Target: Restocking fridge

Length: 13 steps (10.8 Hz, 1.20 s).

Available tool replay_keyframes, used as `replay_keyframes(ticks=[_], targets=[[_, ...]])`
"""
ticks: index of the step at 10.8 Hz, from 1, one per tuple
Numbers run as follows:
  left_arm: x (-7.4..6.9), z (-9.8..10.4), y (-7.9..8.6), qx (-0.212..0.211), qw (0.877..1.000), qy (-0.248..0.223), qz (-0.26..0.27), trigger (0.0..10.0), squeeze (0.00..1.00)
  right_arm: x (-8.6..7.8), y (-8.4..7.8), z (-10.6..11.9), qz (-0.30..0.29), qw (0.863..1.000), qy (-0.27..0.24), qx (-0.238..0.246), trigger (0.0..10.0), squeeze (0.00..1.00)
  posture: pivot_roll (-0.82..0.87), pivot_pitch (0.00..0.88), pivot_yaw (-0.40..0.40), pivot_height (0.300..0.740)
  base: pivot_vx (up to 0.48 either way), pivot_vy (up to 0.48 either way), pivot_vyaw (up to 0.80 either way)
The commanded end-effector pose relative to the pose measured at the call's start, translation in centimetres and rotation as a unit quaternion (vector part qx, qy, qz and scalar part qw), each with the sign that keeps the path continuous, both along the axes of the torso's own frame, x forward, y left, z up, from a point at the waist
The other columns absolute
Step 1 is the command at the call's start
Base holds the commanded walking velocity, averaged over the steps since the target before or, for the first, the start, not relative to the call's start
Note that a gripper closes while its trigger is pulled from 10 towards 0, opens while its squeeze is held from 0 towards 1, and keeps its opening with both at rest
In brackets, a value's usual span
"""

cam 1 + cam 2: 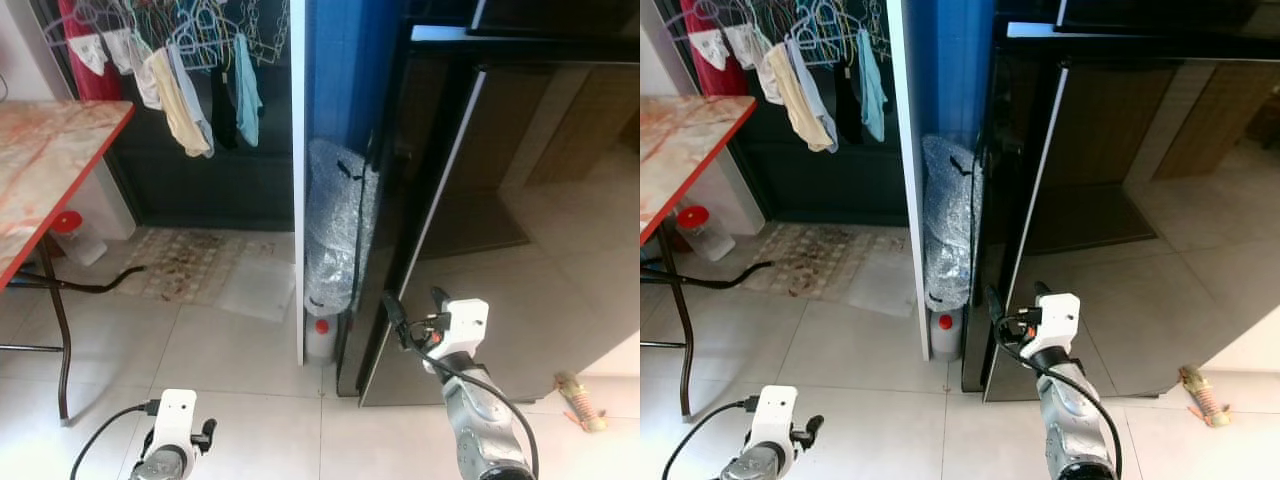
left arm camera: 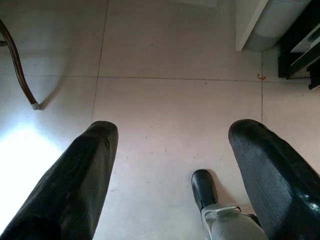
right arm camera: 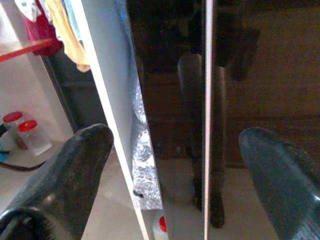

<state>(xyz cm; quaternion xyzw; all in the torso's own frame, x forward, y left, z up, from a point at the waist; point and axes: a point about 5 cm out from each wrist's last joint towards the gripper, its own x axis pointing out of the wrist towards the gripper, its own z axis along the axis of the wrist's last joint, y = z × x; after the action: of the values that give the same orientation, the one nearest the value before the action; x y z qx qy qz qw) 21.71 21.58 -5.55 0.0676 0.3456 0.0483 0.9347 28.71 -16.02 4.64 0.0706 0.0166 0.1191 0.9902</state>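
The tall glossy black fridge (image 1: pixel 520 200) stands upright, doors shut, beside a white partition (image 1: pixel 298 180)

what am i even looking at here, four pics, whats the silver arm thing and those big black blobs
It is a humanoid robot in a home. The two upper pictures come from cameras in its head, looking down. The right gripper reaches toward the glossy black fridge, whose door is closed. The left gripper hangs low over the tiled floor. The two lower pictures come from wrist cameras; the black blobs are each gripper's two fingers, spread apart. Nothing is held. A table stands at the left.
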Motion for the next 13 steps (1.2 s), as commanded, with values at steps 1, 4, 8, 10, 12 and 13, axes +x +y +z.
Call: replay_keyframes(ticks=[1, 4, 8, 10, 12, 13], targets=[[-0.05, -0.05, -0.04, 0.002, 1.0, 0.001, 0.001, 10.0, 0.0, 0.14, 0.07, -0.08, 0.004, 1.0, 0.008, -0.002, 10.0, 0.0, -0.12, 0.021, -0.009, 0.74, 0.27, 0.0, 0.0], [-0.03, -0.03, -0.01, 0.003, 1.0, 0.0, 0.003, 10.0, 0.0, 0.18, 0.0, -0.09, 0.004, 1.0, 0.009, -0.004, 10.0, 0.0, -0.12, 0.023, -0.011, 0.74, 0.27, 0.0, 0.0], [0.0, 0.01, 0.0, 0.003, 1.0, -0.002, 0.004, 10.0, 0.0, 0.22, -0.06, -0.08, 0.004, 1.0, 0.011, -0.006, 10.0, 0.0, -0.12, 0.027, -0.013, 0.74, 0.268, 0.0, 0.0], [0.06, 0.05, -0.04, 0.003, 1.0, -0.004, 0.004, 10.0, 0.0, 0.23, -0.06, -0.1, 0.005, 1.0, 0.012, -0.007, 10.0, 0.0, -0.12, 0.027, -0.014, 0.74, 0.27, 0.0, 0.0], [0.14, 0.09, -0.11, 0.002, 1.0, -0.006, 0.004, 10.0, 0.0, 0.22, -0.07, -0.12, 0.005, 1.0, 0.013, -0.007, 10.0, 0.0, -0.12, 0.027, -0.014, 0.74, 0.27, 0.0, 0.0], [0.18, 0.11, -0.17, 0.002, 1.0, -0.008, 0.004, 10.0, 0.0, 0.23, -0.08, -0.12, 0.005, 1.0, 0.013, -0.007, 10.0, 0.0, -0.12, 0.028, -0.014, 0.74, 0.27, 0.0, 0.0]])
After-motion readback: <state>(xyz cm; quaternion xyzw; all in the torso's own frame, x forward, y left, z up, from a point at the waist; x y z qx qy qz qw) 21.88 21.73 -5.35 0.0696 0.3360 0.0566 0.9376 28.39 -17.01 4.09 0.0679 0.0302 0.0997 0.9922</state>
